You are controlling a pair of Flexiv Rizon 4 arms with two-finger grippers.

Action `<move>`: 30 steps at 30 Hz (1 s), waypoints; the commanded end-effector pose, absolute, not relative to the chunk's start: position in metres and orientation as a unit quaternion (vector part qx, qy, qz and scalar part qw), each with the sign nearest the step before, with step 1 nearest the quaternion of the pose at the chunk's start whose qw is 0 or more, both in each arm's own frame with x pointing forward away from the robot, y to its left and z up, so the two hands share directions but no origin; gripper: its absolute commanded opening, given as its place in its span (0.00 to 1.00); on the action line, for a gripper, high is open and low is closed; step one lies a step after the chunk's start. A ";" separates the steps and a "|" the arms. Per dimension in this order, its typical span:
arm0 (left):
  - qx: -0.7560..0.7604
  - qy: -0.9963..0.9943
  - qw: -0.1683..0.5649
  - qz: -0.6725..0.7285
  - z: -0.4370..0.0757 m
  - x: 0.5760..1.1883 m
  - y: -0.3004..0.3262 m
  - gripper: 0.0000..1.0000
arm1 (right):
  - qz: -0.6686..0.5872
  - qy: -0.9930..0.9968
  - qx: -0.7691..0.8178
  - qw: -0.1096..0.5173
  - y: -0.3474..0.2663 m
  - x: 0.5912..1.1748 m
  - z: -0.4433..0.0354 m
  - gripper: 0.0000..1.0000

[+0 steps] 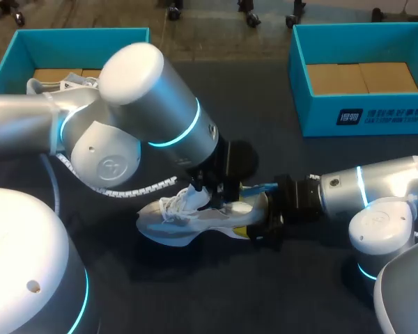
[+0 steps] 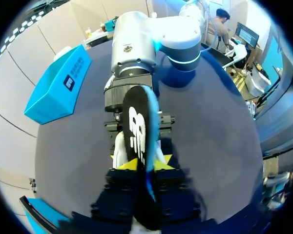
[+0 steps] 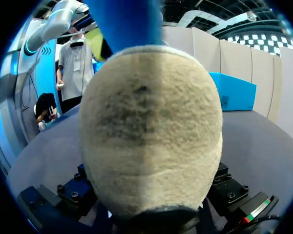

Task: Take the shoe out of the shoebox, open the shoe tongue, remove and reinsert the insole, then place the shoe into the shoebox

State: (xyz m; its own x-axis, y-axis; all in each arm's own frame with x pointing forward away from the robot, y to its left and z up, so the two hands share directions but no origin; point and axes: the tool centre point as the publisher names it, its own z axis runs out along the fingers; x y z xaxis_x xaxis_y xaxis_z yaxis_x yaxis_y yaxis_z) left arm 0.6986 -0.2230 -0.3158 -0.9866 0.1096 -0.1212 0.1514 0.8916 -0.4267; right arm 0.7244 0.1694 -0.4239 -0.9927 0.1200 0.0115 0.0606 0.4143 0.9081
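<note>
A white shoe (image 1: 188, 219) stands on the dark table near the middle, its toe to the left. My left gripper (image 1: 207, 193) hangs over its opening. In the left wrist view this gripper (image 2: 145, 165) is shut on the insole (image 2: 136, 131), a black one with a blue edge that stands up between the yellow tips, with the shoe (image 2: 119, 148) just beyond it. My right gripper (image 1: 261, 219) is at the heel. The beige heel (image 3: 151, 131) fills the right wrist view, with the blue insole (image 3: 124, 24) rising behind it. The insole's blue end (image 1: 259, 188) shows above the heel.
A teal shoebox (image 1: 14, 59) stands at the back left with another white shoe (image 1: 63, 85) in it. A second teal box (image 1: 362, 118) stands at the back right and also shows as the teal box (image 2: 58, 85) in the left wrist view. My right arm (image 2: 151, 44) lies straight ahead of the left gripper.
</note>
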 end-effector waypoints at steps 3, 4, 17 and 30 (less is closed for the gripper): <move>0.080 0.968 0.017 -0.236 -0.299 0.701 -0.221 0.00 | 0.537 0.841 0.054 0.028 0.170 0.723 -0.423 0.00; 0.080 0.968 0.014 -0.236 -0.296 0.700 -0.221 0.00 | 0.537 0.841 0.054 0.028 0.170 0.723 -0.423 0.00; 0.089 0.958 -0.011 -0.273 -0.259 0.691 -0.234 0.00 | 0.537 0.841 0.054 0.028 0.170 0.723 -0.423 0.00; 0.093 0.931 0.001 -0.353 -0.197 0.680 -0.249 0.00 | 0.537 0.841 0.054 0.028 0.170 0.723 -0.423 0.00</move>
State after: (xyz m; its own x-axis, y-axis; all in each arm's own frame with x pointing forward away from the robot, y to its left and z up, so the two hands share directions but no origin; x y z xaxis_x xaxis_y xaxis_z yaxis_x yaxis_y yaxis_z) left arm 0.6859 -0.2601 -0.2037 -0.9828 0.1746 -0.0599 0.1718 0.7462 -0.6432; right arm 0.7244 0.1694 -0.4239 -0.9927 0.1200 0.0115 0.0606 0.4143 0.9081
